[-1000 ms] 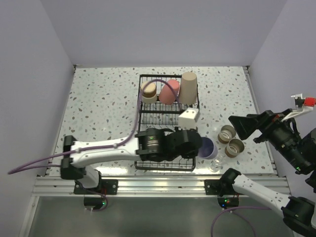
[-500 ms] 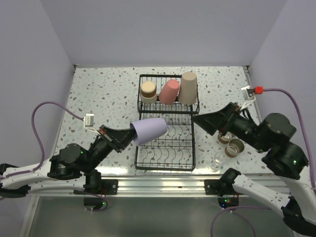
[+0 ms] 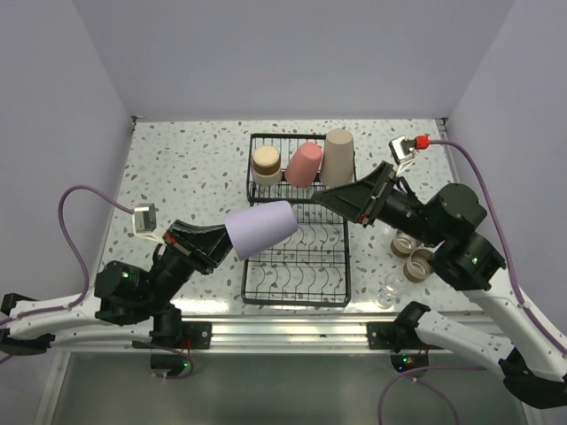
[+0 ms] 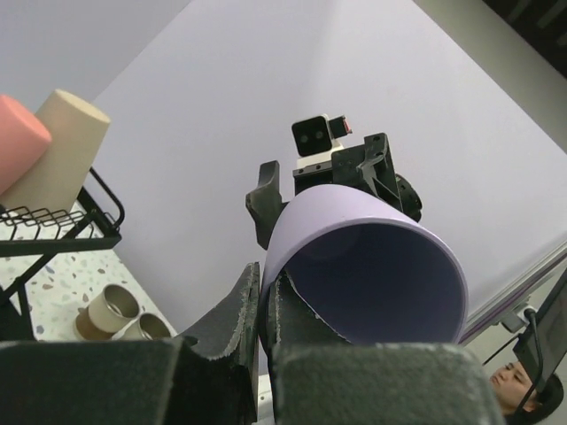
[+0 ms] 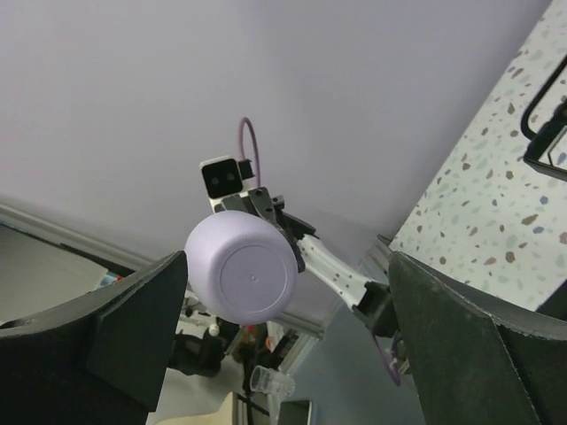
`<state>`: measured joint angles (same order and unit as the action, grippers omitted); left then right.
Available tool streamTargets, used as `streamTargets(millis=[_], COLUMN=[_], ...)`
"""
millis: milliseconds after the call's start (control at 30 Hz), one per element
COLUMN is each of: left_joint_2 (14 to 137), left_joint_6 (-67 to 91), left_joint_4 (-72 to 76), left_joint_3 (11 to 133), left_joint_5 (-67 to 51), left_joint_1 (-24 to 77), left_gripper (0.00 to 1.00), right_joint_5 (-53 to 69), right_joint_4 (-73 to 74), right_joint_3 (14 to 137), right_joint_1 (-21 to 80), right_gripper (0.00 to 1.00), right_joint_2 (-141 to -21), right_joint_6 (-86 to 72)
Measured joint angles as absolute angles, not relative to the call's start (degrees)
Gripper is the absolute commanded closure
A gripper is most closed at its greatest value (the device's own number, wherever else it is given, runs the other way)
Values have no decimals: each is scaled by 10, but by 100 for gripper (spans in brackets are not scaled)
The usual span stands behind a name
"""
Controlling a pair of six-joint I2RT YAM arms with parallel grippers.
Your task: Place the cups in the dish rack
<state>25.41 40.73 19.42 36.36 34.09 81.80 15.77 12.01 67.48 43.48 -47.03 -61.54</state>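
Observation:
My left gripper (image 3: 227, 243) is shut on the rim of the lavender cup (image 3: 261, 228) and holds it on its side in the air over the left edge of the black wire dish rack (image 3: 297, 282). In the left wrist view one finger is inside the cup (image 4: 363, 257) and one outside. My right gripper (image 3: 333, 202) is open and empty, over the rack, pointing at the cup's base (image 5: 244, 270). The raised basket holds a tan-brown cup (image 3: 266, 161), the pink cup (image 3: 303, 164) and the tall beige cup (image 3: 337, 158). Two tan-brown cups (image 3: 420, 264) and the clear glass (image 3: 387, 293) stand on the table to the right.
The rack's lower section of curved tines (image 3: 299, 251) holds nothing. The right arm (image 3: 447, 226) partly covers the cups on the table. Grey walls enclose the speckled tabletop (image 3: 177, 186); a rail runs along the near edge.
My left gripper has drawn the lavender cup a little left and up. My right arm has swung left over the rack, its open gripper now pointing at the cup.

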Motion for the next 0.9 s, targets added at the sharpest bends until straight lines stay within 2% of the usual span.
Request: streamTargets(millis=[333, 900], left_joint_2=[304, 363], left_joint_6=[382, 363], left_joint_4=[279, 398], left_joint_3=[360, 339], left_joint_5=[334, 344], left_joint_1=[818, 815], left_gripper=[100, 100], right_joint_5=[176, 193], right_joint_4=[57, 51], right_joint_3=[685, 701], right_joint_1=[435, 473], right_gripper=[2, 2], right_joint_2=[-505, -520], right_joint_6=[-647, -655])
